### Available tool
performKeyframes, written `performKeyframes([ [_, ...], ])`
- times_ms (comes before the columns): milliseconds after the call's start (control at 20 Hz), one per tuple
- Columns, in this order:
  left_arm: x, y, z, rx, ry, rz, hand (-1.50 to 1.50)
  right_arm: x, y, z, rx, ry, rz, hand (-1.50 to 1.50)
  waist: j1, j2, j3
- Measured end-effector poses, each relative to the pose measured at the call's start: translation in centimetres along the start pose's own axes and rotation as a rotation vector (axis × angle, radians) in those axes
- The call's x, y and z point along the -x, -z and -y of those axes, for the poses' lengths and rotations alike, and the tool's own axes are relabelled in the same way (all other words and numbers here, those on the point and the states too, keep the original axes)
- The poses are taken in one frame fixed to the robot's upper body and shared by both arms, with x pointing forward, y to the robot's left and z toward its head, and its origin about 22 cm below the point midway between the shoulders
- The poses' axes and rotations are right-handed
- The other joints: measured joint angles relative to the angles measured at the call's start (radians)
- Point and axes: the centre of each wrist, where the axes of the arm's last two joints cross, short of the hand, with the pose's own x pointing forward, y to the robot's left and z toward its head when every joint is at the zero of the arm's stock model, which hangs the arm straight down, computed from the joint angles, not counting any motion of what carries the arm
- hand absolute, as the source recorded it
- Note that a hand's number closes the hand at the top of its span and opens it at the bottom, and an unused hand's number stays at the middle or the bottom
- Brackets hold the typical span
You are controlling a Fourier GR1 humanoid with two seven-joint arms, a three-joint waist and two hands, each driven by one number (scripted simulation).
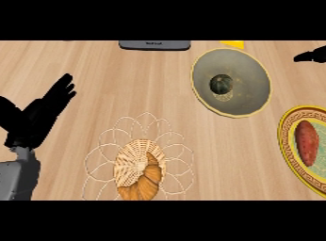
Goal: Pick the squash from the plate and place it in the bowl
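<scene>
A small dark green squash (221,84) sits near the middle of an olive plate (251,70) with a gold rim, at the back right of the counter. The bowl (139,168) is woven wicker with a looping wire rim and stands front centre with a croissant-like pastry in it. My left hand (34,115) rests open at the left, fingers up, well apart from both. My right hand (319,52) enters at the far upper right edge, to the right of the olive plate. Only its straight fingers show, pointing left, and they hold nothing.
A yellow-rimmed patterned plate (291,150) at the right edge carries a reddish sweet potato (307,142). A grey flat object (155,44) lies at the back edge, with a yellow piece (232,44) beside it. Bare wood lies between the bowl and the olive plate.
</scene>
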Motion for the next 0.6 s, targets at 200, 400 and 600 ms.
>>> performKeyframes([
  [200, 0.0, 0.2, 0.4, -0.017, -0.009, -0.011, 0.0, 0.7, -2.8, 3.7, -0.039, 0.072, 0.047, -1.5, -0.017, -0.006, 0.0],
  [400, 0.4, -0.1, 0.2, -0.031, -0.005, -0.018, 0.0, 1.2, -5.0, 6.1, -0.047, 0.129, 0.031, -1.5, -0.033, -0.012, 0.0],
  [600, 0.5, -0.7, -0.4, -0.042, -0.006, -0.027, 0.0, 2.2, -7.6, 7.7, -0.04, 0.186, 0.004, 1.5, -0.048, -0.018, 0.001],
])
